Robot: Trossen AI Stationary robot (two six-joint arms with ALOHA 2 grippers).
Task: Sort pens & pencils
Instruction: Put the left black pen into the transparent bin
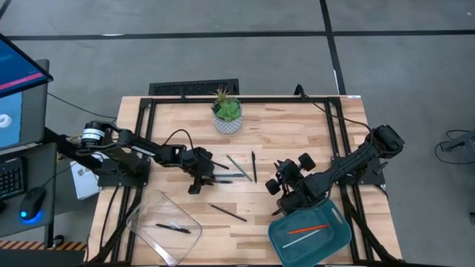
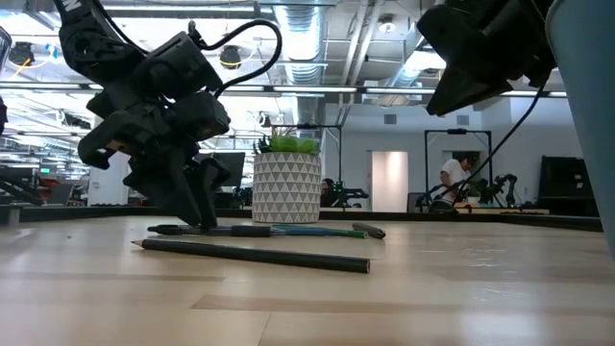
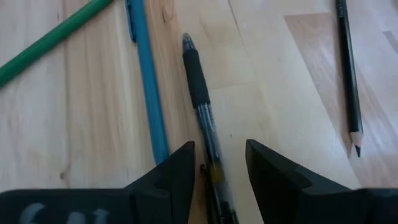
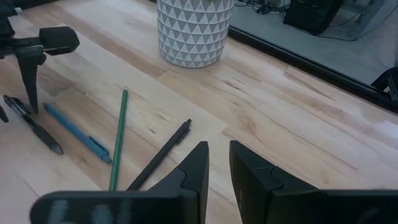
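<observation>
Left fingers: we see the left gripper partly open with nothing clamped; the two fingers stand one on each side of the black pen, low at the table.
Pen axis: in the left wrist view, the black pen runs from between the fingers up toward the frame's top centre, so its length lies across the closing line. We judge that a straight close should catch the barrel.
Neighbours: the blue pen lies just beside it on the left, almost parallel; the green pencil slants in the upper left; a black pencil sits well apart at the right edge.
Overhead place: in the high view, this cluster lies at table centre, right of the left gripper.
Right fingers: the right gripper stands narrowly parted and holds nothing. It hovers above bare table just beyond the teal tray in the lower right.
Nearer arm: the left, clearly.
Trays: the clear tray in the lower left holds one black pen. The teal one holds an orange stick and a white one.
</observation>
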